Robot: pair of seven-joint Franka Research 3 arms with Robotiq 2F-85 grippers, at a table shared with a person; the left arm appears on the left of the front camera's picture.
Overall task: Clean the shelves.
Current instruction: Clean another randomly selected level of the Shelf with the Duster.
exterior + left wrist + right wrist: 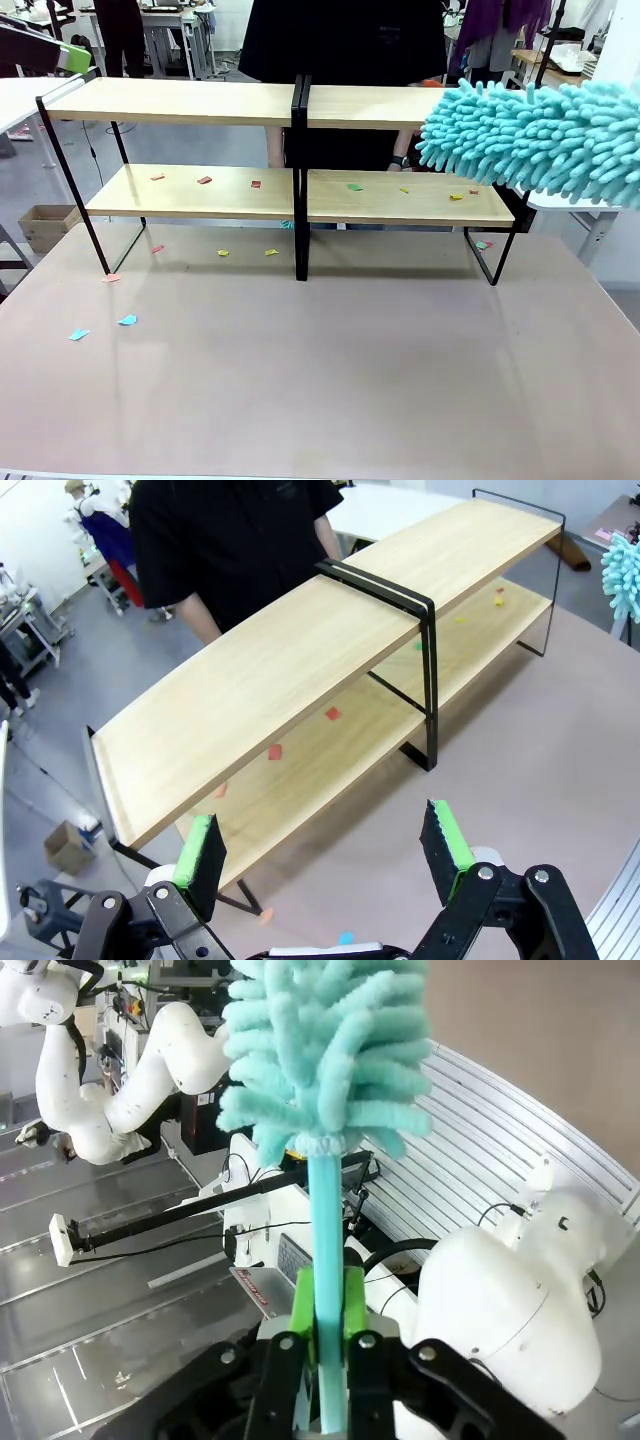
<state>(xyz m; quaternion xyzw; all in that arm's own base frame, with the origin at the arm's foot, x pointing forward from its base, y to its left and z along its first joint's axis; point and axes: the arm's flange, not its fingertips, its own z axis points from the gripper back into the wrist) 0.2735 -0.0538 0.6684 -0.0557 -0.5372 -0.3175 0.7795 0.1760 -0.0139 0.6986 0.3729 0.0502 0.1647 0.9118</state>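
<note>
Duster [320,1050] clamped in my right tool [325,1302], left tool [325,855] gaping empty; I'd sweep the shelves [200,100] slowly, nudging paper scraps [204,180] forward.

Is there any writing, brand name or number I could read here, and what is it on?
None can be read.
Faint print on the person's black shirt: too small to read.
The shelves, the duster and the table show no print.
</note>
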